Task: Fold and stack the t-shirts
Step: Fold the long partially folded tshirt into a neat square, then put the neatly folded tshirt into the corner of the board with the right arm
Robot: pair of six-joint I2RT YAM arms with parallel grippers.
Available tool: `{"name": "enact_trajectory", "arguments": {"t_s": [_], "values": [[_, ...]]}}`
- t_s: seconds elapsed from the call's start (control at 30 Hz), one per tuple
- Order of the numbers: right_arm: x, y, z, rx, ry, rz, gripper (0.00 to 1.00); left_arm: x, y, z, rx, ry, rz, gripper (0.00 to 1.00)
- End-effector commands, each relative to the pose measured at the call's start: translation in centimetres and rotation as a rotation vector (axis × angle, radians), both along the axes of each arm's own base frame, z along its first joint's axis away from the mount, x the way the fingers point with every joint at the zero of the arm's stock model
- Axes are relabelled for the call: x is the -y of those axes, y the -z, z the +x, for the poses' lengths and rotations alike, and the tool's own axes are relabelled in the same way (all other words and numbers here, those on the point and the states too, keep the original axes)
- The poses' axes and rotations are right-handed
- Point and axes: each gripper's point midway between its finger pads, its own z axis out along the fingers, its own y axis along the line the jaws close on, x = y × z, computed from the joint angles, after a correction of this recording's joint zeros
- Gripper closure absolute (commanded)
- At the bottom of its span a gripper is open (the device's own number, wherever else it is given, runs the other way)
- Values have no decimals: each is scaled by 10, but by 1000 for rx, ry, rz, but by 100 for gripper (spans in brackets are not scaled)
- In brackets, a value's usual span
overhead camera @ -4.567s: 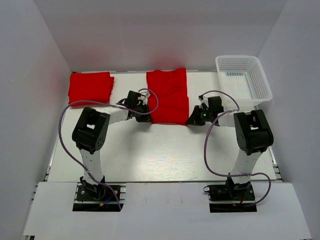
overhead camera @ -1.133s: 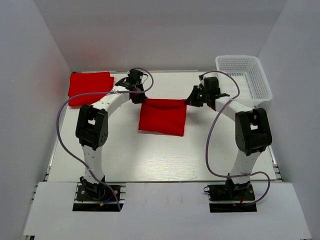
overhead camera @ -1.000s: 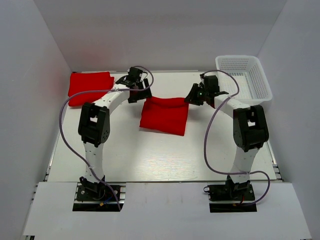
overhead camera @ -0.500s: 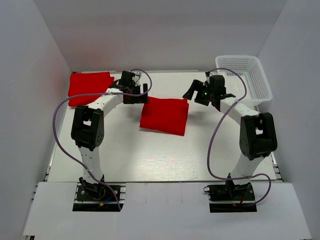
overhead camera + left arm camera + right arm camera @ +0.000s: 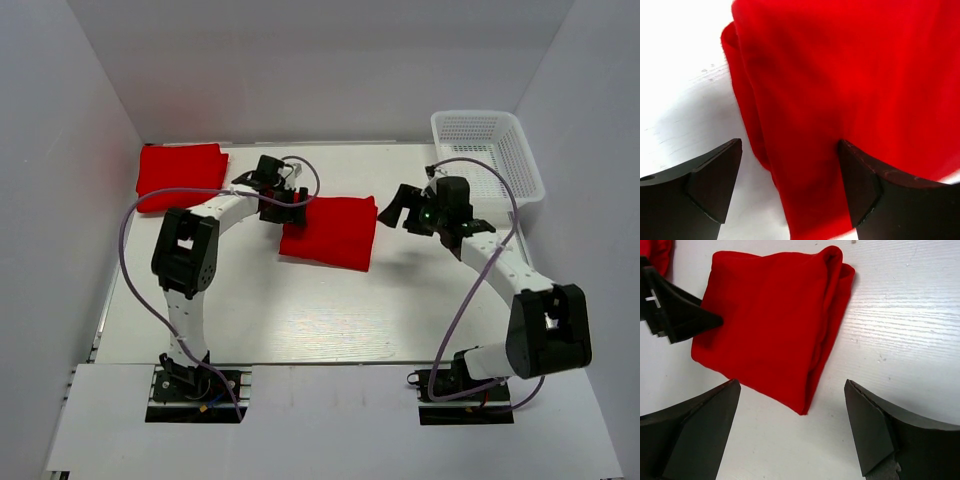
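A folded red t-shirt [image 5: 180, 175] is lying at the far left corner of the white table [image 5: 300, 310], right next to the left arm. To its right, the left arm is reaching toward the far side and curling rightward, with the left gripper [image 5: 288, 205] hanging at the left edge of a second folded red t-shirt [image 5: 328, 232] near the middle of the table. In the left wrist view this gripper [image 5: 790, 145] is standing released, its two dark fingers [image 5: 705, 185] spreading wide. The thick folded left border of the second shirt [image 5: 850, 90] is lying between them without being pinched. The right-hand finger is showing against the cloth, the left-hand one over bare table.

The second shirt is resting flat as a rough square, its layered fold running along the right side in the right wrist view [image 5: 770, 330]. Just to its right, the right gripper [image 5: 392, 208] is hovering beside the far right corner of the cloth, apart from it. Its jaws [image 5: 791, 385] are gaping wide and are grasping nothing. Farther right, a white mesh basket [image 5: 487, 160] is sitting at the far right corner.
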Motion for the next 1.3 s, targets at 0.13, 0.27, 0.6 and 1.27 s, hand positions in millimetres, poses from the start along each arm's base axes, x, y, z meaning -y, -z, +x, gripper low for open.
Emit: {"name": "enact_trajectory", "arguments": {"t_s": [0.13,0.27,0.6,1.27], "values": [[18,-13,-24,51,25,-68,10,7,33,-10,-44,30,174,14],[26,-10,-37,49,47,-92,10,8,53,-16,-86,26,236,17],[44,-14,-50,83,111,-134,10,12,80,-30,-150,24,255,91],[69,10,-56,75,156,-270,10,-28,-89,54,408,35,449,100]]}}
